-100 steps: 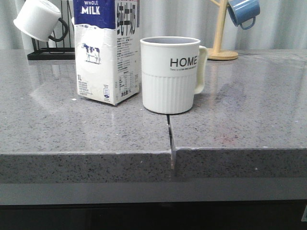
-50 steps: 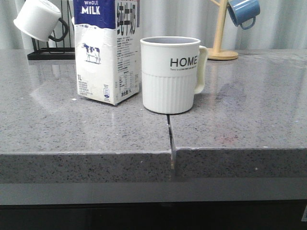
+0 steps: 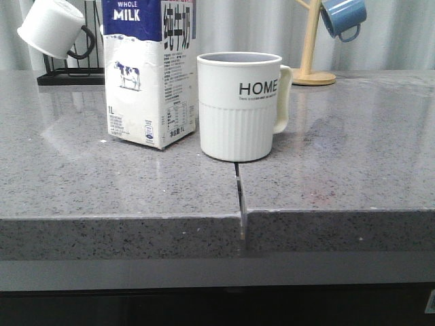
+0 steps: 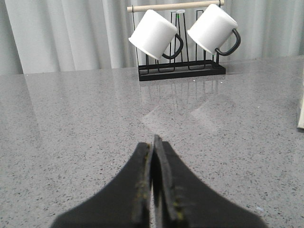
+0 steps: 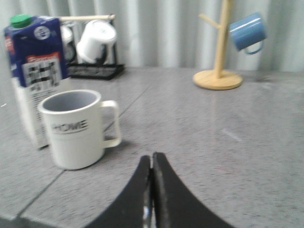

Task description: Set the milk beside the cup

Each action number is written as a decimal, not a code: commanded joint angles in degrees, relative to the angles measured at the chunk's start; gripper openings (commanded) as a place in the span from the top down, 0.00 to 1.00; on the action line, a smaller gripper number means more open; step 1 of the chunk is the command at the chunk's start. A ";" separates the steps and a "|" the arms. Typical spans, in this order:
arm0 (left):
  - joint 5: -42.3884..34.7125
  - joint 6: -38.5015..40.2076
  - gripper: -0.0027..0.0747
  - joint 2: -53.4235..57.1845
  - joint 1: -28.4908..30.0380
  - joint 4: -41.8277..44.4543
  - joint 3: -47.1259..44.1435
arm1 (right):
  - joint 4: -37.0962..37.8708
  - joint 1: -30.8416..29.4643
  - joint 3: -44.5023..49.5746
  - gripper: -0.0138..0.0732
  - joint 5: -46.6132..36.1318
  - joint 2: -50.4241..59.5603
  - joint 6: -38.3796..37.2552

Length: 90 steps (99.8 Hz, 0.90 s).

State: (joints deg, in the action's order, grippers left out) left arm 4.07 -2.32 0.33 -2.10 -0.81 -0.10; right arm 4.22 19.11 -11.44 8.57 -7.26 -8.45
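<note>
The milk (image 3: 149,71), a tall white carton with a dark blue top, stands upright on the grey counter just left of the cup (image 3: 239,105), a cream "HOME" mug with its handle to the right. A narrow gap separates them. Both also show in the right wrist view: the milk (image 5: 35,71) and the cup (image 5: 76,127). My right gripper (image 5: 152,156) is shut and empty, apart from the cup. My left gripper (image 4: 152,141) is shut and empty over bare counter. Neither gripper shows in the front view.
A black rack (image 4: 180,71) holds two white mugs with black handles (image 4: 154,35). A wooden mug tree (image 3: 312,41) with a blue mug (image 3: 343,17) stands at the back right. A seam (image 3: 239,197) splits the counter (image 3: 340,170) below the cup.
The front view has shifted very slightly; the milk and cup stay where they stood.
</note>
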 commanded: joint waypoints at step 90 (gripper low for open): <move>-5.06 0.10 0.99 1.74 -0.01 0.11 -2.20 | 0.07 -20.18 12.05 0.92 -9.24 9.01 0.07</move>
State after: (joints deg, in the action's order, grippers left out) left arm 3.90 -2.32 0.33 -2.10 -0.72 -0.10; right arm 4.22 -0.78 1.62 3.73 0.64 -8.45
